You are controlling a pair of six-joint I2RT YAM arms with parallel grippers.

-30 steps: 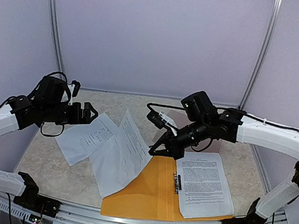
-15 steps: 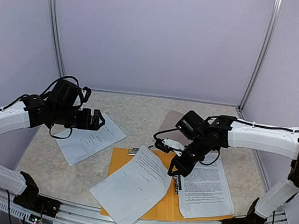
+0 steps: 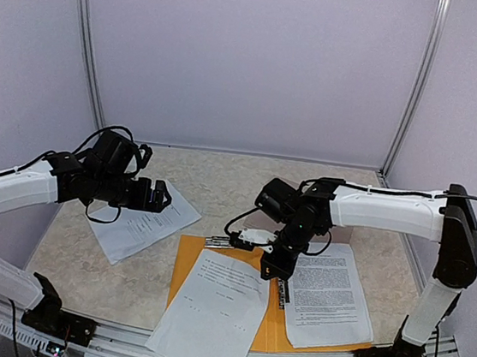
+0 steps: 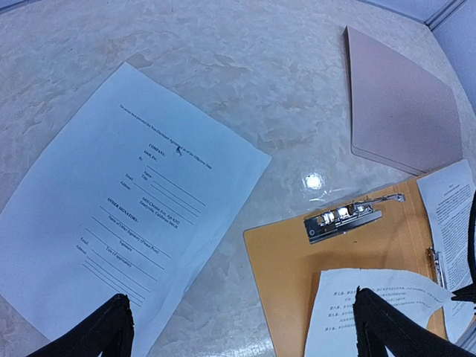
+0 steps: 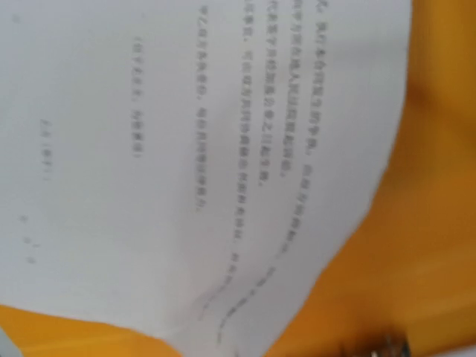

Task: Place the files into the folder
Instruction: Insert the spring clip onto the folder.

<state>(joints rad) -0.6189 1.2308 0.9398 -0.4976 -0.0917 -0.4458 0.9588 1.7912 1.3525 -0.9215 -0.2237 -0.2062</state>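
Sliding the middle sheet [image 3: 210, 313] onto the folder [image 3: 186, 263] seems wise from above; it overhangs the worktop's [image 3: 66, 254] near edge, right gripper [image 3: 273, 270] closed at its far corner, left gripper [image 3: 163, 197] open above the left sheet [image 3: 134, 223]; left wrist: that sheet flat, near the clip [image 4: 342, 219]; right wrist: paper over folder.

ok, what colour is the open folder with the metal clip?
Orange. The folder shows best in the left wrist view.
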